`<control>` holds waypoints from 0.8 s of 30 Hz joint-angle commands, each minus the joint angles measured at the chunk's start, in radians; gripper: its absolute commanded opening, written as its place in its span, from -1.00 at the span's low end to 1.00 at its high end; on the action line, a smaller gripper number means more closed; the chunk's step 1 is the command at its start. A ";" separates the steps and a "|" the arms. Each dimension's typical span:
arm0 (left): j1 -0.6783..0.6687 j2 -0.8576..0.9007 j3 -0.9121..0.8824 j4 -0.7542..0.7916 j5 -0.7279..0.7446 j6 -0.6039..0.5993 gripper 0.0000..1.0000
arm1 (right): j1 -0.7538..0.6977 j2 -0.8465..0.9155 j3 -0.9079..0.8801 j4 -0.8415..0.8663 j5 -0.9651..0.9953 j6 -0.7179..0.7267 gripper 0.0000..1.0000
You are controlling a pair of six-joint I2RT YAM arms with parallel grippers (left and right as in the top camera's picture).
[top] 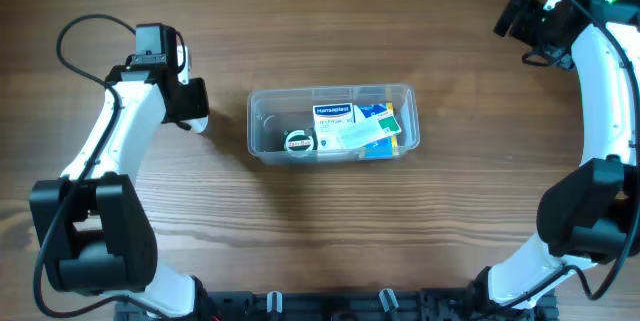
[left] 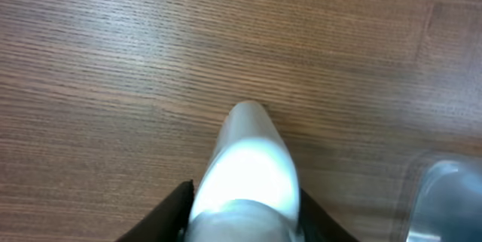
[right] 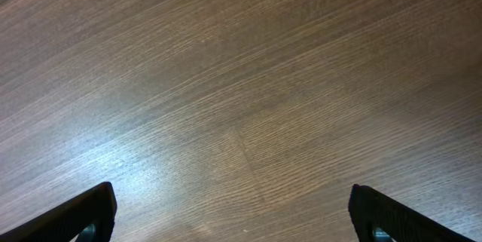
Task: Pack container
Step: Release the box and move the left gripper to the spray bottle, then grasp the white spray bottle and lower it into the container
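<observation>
The container (top: 262,111) is a clear rectangular tub at the table's middle. It holds a Hansaplast box (top: 334,114), a blue and yellow box (top: 385,121) and a small round item (top: 299,143). My left gripper (top: 193,109) is just left of the tub and shut on a glossy white rounded object (left: 245,159), which sticks out past the jaws (left: 245,200) low over the wood. The tub's corner (left: 444,189) shows at the lower right of the left wrist view. My right gripper (top: 515,16) is at the far right back, open and empty (right: 233,212).
The wooden table (top: 450,221) surrounds the tub on all sides. The right wrist view shows only bare wood (right: 248,84). The arm bases stand at the front edge.
</observation>
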 commanded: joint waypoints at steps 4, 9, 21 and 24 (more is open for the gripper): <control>0.006 0.005 -0.009 0.013 -0.010 0.000 -0.42 | 0.003 -0.026 0.017 0.002 -0.005 0.008 1.00; 0.006 -0.007 -0.008 0.013 -0.010 0.000 -0.46 | 0.003 -0.027 0.017 0.002 -0.005 0.008 0.99; -0.035 -0.375 -0.008 0.010 -0.005 0.001 -0.66 | 0.003 -0.027 0.017 0.002 -0.005 0.008 1.00; -0.096 -0.478 -0.008 0.009 0.041 0.001 -0.66 | 0.003 -0.026 0.017 0.002 -0.005 0.008 0.99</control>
